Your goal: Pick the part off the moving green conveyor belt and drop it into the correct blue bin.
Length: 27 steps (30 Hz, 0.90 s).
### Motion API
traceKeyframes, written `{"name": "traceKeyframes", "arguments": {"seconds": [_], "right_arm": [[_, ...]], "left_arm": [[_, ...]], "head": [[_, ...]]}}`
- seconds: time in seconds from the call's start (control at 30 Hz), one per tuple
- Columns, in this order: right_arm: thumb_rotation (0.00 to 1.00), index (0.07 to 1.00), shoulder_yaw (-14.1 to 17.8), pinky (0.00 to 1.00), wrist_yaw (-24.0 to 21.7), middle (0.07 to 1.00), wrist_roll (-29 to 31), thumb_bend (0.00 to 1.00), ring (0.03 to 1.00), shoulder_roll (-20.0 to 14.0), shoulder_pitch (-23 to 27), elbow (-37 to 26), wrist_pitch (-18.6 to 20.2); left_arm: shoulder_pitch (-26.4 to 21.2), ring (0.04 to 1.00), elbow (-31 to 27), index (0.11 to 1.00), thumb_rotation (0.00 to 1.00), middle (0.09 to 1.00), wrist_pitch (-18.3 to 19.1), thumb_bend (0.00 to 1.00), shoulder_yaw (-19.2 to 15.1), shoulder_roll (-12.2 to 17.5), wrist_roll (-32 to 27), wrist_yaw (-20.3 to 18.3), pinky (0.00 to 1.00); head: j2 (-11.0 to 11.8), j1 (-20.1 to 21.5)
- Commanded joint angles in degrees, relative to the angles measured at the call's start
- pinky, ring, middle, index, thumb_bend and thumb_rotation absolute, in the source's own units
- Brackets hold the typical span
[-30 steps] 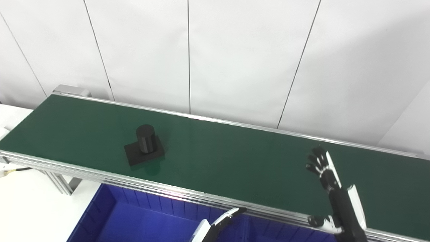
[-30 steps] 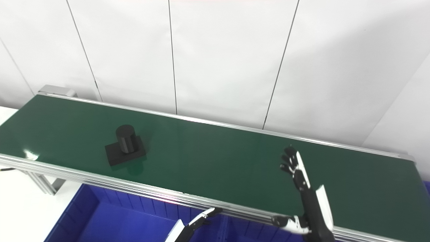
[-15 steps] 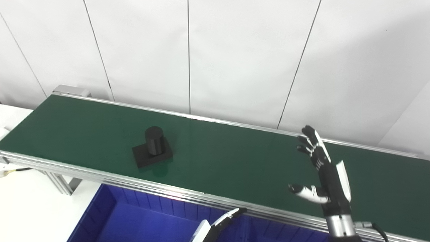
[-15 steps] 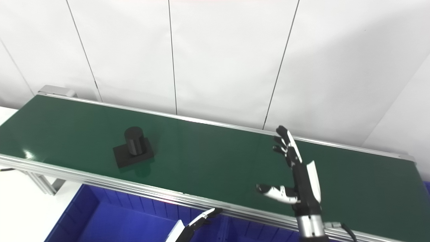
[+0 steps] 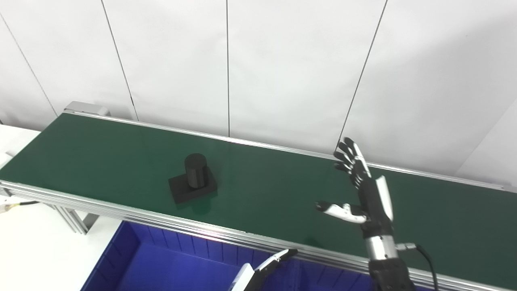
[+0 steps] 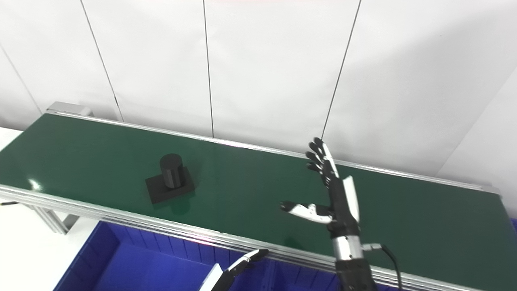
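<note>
With the right hand point(image 5: 369, 194) spread wide and empty above the green conveyor belt point(image 5: 262, 190), it should wait downstream and close around the black part's point(image 5: 193, 183) upright cylinder as it arrives.

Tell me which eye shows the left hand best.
Neither shows it well. The right eye view shows slightly more of the left hand; the left eye view shows it similarly cropped at the bottom edge, over the bin.
</note>
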<state>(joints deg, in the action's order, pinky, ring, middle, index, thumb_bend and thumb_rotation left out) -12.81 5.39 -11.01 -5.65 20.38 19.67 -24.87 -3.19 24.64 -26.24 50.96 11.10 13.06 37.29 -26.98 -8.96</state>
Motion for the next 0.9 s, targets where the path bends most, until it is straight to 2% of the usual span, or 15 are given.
{"name": "traceKeyframes", "arguments": {"seconds": [0.0, 0.03, 0.13, 0.37, 0.53, 0.63, 0.87], "right_arm": [[0.32, 0.956, 0.36, 0.76, -0.7, 0.934, -0.57, 0.97, 0.858, 0.95, 3.56, 1.31, -1.51], [0.28, 0.946, 0.43, 0.74, -0.86, 0.93, -0.65, 0.98, 0.85, 1.2, 4.03, 2.1, -1.59], [0.26, 0.938, -0.1, 0.71, -0.98, 0.915, -1.35, 0.98, 0.84, 1.83, 5.96, 5.12, -1.92], [0.2, 0.897, -1.6, 0.73, -1.8, 0.899, -2.6, 0.99, 0.858, 2.18, 10.28, 12.16, -1.94], [0.22, 0.889, -2.09, 0.75, -0.8, 0.888, -4.76, 1.0, 0.833, 2.39, 12.59, 16.18, -1.99], [0.21, 0.883, -2.36, 0.75, -0.45, 0.882, -5.59, 1.0, 0.82, 2.73, 14.53, 19.37, -2.0], [0.23, 0.876, -2.39, 0.72, 0.42, 0.852, -6.11, 1.0, 0.786, 3.48, 17.35, 23.89, -1.98]], "left_arm": [[-1.74, 0.857, -0.82, 0.87, 0.88, 0.88, -0.68, 0.94, 0.12, -0.43, 0.55, 1.54, 0.82], [-1.78, 0.854, -0.73, 0.869, 0.89, 0.877, -0.68, 0.94, 0.22, -0.45, 0.62, 1.72, 0.81], [-2.07, 0.858, -0.33, 0.87, 0.89, 0.88, -0.68, 0.95, 0.49, -0.56, 0.26, 1.43, 0.83], [-2.36, 0.857, -0.16, 0.868, 0.89, 0.88, -0.68, 0.96, 0.89, -0.73, 0.53, 1.5, 0.83], [-2.44, 0.856, 0.08, 0.864, 0.88, 0.877, -0.68, 0.97, 1.12, -0.86, 0.45, 1.48, 0.83], [-2.68, 0.853, 0.18, 0.864, 0.88, 0.874, -0.68, 0.96, 1.9, -0.88, 1.11, 2.74, 0.82], [-3.12, 0.849, 0.27, 0.866, 0.88, 0.871, -0.68, 0.96, 3.22, -0.79, 0.94, 3.73, 0.82]], "head": [[0.01, -0.11], [0.01, -0.11], [0.13, -0.25], [0.25, -1.07], [0.33, -1.21], [0.45, -1.5], [0.36, -2.13]]}}
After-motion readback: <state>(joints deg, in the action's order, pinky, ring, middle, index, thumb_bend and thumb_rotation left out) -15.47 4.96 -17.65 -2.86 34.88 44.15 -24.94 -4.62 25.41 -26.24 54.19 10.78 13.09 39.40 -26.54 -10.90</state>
